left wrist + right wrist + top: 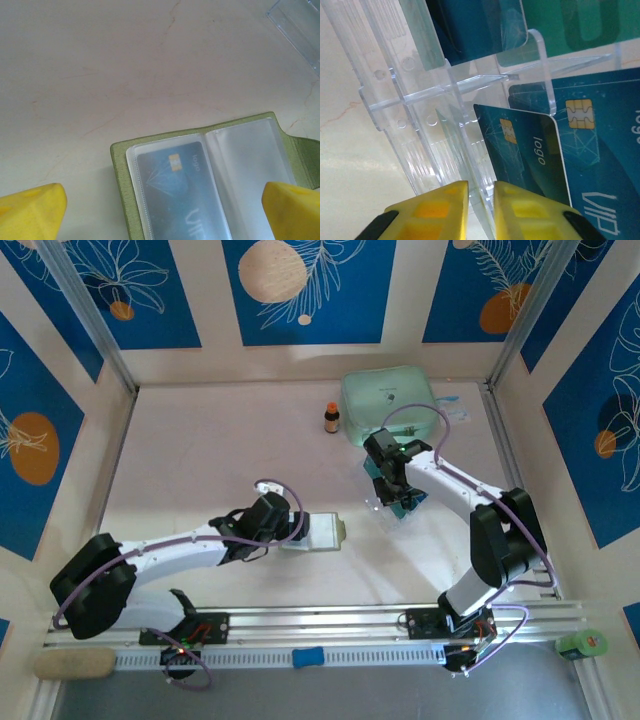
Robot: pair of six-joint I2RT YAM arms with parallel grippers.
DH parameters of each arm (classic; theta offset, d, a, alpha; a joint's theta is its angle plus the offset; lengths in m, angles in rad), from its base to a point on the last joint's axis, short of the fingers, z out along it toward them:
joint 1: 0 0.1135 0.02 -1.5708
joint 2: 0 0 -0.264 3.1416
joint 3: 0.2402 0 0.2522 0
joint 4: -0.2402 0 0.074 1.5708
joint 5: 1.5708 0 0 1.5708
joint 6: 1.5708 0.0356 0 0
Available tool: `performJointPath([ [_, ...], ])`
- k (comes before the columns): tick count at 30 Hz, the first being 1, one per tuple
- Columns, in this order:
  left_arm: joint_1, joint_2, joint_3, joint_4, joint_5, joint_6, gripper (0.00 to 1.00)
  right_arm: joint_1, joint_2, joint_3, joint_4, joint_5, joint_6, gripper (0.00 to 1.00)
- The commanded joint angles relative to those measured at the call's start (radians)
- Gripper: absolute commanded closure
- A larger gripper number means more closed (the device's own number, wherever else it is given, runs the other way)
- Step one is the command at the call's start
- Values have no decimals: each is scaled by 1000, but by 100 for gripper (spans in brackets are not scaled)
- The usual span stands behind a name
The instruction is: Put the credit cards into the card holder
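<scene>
One risk: right gripper (480, 200), jaws nearly shut, could pinch clear plastic tray (410, 90) not teal-blue credit card (530, 150); left gripper (165, 212) open astride olive-green card holder (120, 200).

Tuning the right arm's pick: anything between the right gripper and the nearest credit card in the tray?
Yes. The clear tray's upright divider runs into the narrow gap at the right gripper, beside the lower edge of the nearest credit card. Whether the card is also in that gap, I can't tell.
</scene>
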Motion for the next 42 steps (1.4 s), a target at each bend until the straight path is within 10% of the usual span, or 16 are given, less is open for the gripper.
performJointPath([
  [1,9,2,13,12,8,-12,0,6,1,33,-26,13,-6,82],
  [12,9,4,16,14,16,-11,0,31,-6,49,-39,-20,-38,100],
  [29,19,10,62,-79,-9,45,0,128,-143,196,-99,-116,-6,100],
  [42,31,53,76,-186,-69,86,0,113,-357,-257,610,-648,347,100],
])
